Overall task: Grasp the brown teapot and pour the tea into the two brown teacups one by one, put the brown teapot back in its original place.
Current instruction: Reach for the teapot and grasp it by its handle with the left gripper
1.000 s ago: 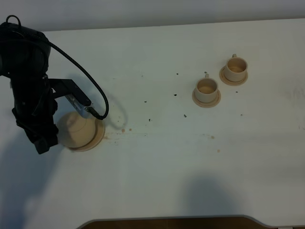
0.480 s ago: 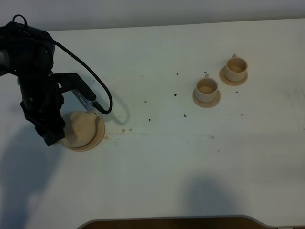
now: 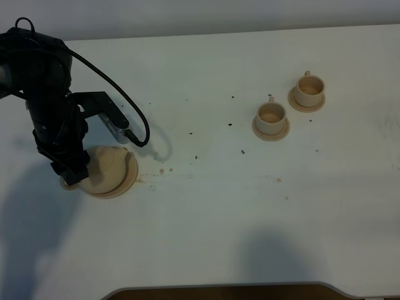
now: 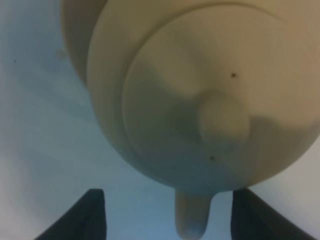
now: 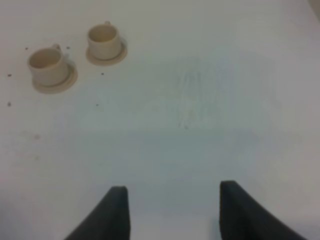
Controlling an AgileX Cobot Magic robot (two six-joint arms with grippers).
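Straddles, with the released left end effector (image 4: pixel 167 196), the handle (image 4: pixel 191 220) of the squat round pale tan ceramic teapot (image 4: pixel 200 90), untouched between its fingers (image 4: pixel 92 215); right end effector (image 5: pixel 171 192) likewise released.

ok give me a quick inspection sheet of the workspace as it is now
surface: white table, lightly soiled
job's things: brown teapot on its saucer, lid on; two teacups upright on their saucers, apart from it
clutter: dark specks and brownish stains
grippers: left pincer open, straddling a part jutting from the teapot; right pincer open, empty, over bare table
cables: black cable looping off the left arm
surroundings: pale wall behind
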